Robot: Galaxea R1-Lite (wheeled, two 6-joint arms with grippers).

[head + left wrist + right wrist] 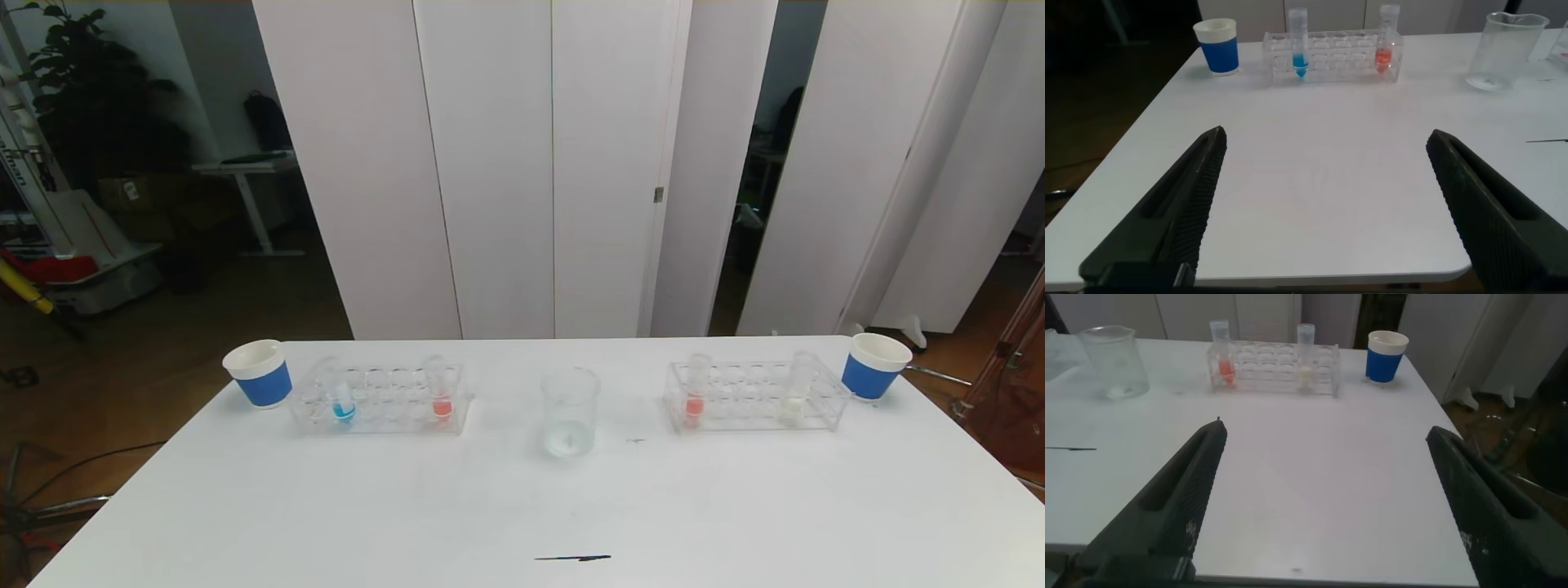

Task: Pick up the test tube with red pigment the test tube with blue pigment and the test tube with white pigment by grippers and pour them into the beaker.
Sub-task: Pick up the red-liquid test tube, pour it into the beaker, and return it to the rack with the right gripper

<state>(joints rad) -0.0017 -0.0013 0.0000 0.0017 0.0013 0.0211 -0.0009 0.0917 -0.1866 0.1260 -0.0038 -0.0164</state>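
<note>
Two clear racks on the white worktop [326,506], one left [380,399], one right [755,396], with the beaker [569,412] standing upright between them, well apart from both. Left rack holds the test tube with blue pigment [339,396] toward its left end and a red-bottomed tube [440,391] toward its right end, both upright. Right rack holds another red-bottomed tube [695,392] at its left end and the test tube with white pigment [795,390] near its right end, upright. Blue-banded paper cup [260,373] just left of the left rack; a second cup [873,366] just right of the right rack. Thin dark mark [573,559] on the near worktop. Left end effector [1327,204] released, fingers spread wide, hovering at the near-left edge, grasping nothing. Right end effector [1327,498] likewise released, at the near-right edge, grasping nothing.
</note>
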